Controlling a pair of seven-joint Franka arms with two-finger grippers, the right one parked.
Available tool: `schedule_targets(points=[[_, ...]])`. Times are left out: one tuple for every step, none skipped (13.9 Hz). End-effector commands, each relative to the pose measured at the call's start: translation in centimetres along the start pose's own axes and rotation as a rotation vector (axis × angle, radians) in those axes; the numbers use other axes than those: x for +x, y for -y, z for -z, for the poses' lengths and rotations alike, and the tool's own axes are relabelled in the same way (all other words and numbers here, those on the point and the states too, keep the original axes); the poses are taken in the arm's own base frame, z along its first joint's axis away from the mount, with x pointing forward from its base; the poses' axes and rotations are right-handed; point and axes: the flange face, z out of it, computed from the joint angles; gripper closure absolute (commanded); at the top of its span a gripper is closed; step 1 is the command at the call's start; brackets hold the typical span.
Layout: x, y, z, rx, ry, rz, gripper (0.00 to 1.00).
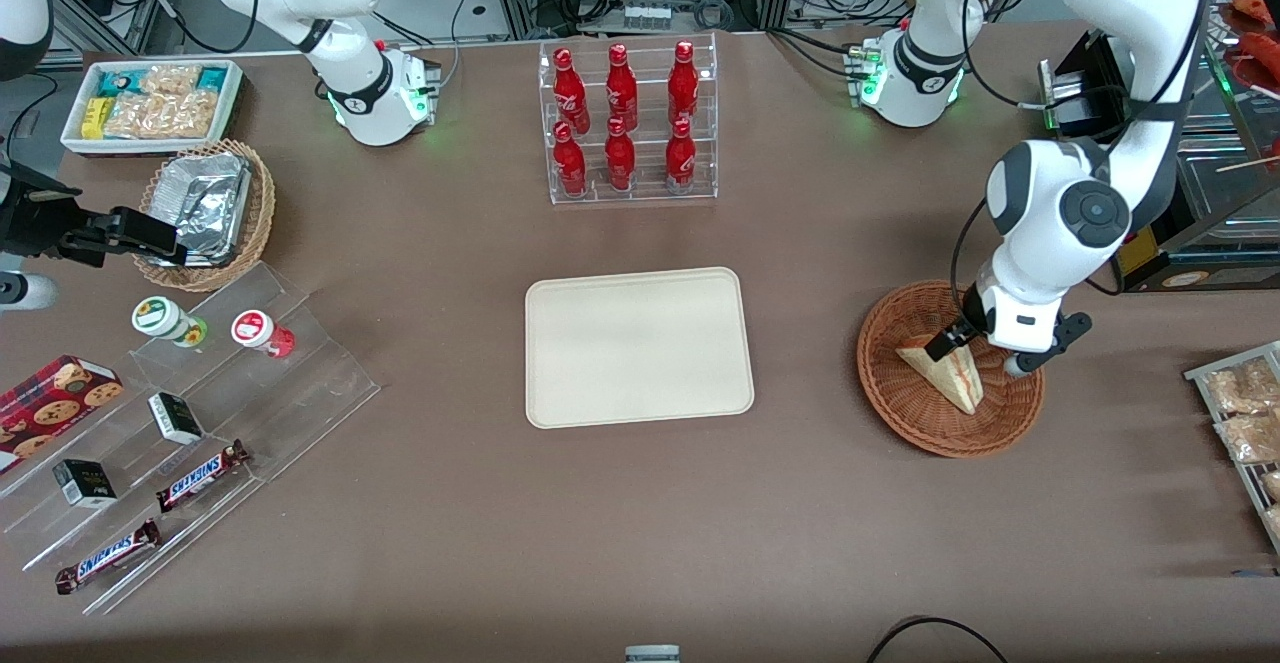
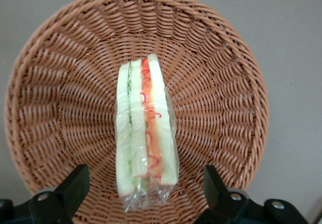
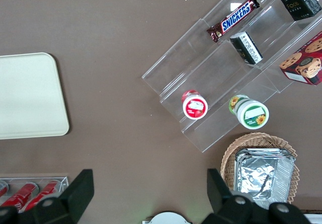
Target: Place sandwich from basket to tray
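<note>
Wicker basket [image 1: 905, 398] with sandwich [image 2: 145, 133], open claw [image 2: 146, 189] above, Snickers bars [image 1: 203, 475]

Left arm lowered, pincer [image 1: 977, 351] spread wide

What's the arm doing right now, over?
Gripper open, above sandwich in basket. Sandwich on edge, not gripped. Tray bare, nothing between.
</note>
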Motion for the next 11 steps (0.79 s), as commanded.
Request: schedule_targets(points=[[-0.2,-0.3,-0.7,-0.006,-0.005,0.022,0.00],[-0.2,-0.3,-1.1,-0.004,-0.001,0.022,0.00],[-0.3,-0.3,-1.6,-0.004,0.000,0.022,0.00],[-0.3,-0.3,-2.2,0.000,0.006,0.021,0.00],[-0.2,-0.2,-2.3,0.001,0.007,0.021,0.00],[-0.2,-0.2,-2.2,0.001,0.005,0.018,0.04],[-0.1,-0.2,-2.2,0.001,0.005,0.017,0.19],[-0.1,-0.1,-2.5,0.005,0.008,0.014,0.47],[0.0,-0.2,-2.4,0.003,0.006,0.011,0.74],[0.1,-0.4,-2.3,0.001,0.004,0.006,0.92],[0.2,-0.3,-2.1,0.000,0.000,0.003,1.00]])
